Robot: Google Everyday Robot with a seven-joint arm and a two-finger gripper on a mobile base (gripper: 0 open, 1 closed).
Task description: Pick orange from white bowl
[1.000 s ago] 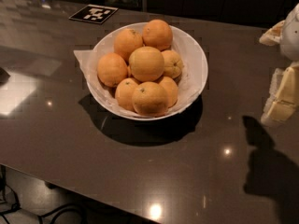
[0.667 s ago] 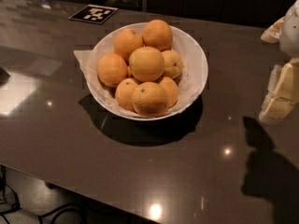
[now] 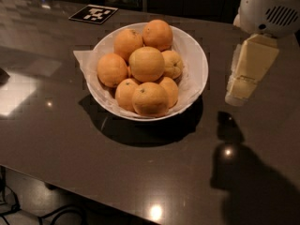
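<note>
The white bowl [image 3: 198, 55], lined with white paper, stands on the dark table and holds several oranges in a heap. The orange [image 3: 146, 63], the largest and a duller yellow-orange, lies on top in the middle of the heap. Smaller, deeper-orange ones lie around and under it. My gripper [image 3: 236, 95] hangs at the right, beside the bowl's right rim and above the table, with its white body [image 3: 269, 8] at the top right. It holds nothing and is apart from the bowl.
A black-and-white marker tag [image 3: 93, 14] lies flat on the table behind the bowl at the left. The table's front edge [image 3: 93, 191] runs across the bottom left, with cables [image 3: 28, 214] on the floor below. The arm's shadow [image 3: 243, 172] falls at the lower right.
My gripper has moved left, toward the bowl's right rim, and more of its body shows. The bowl and oranges have not moved.
</note>
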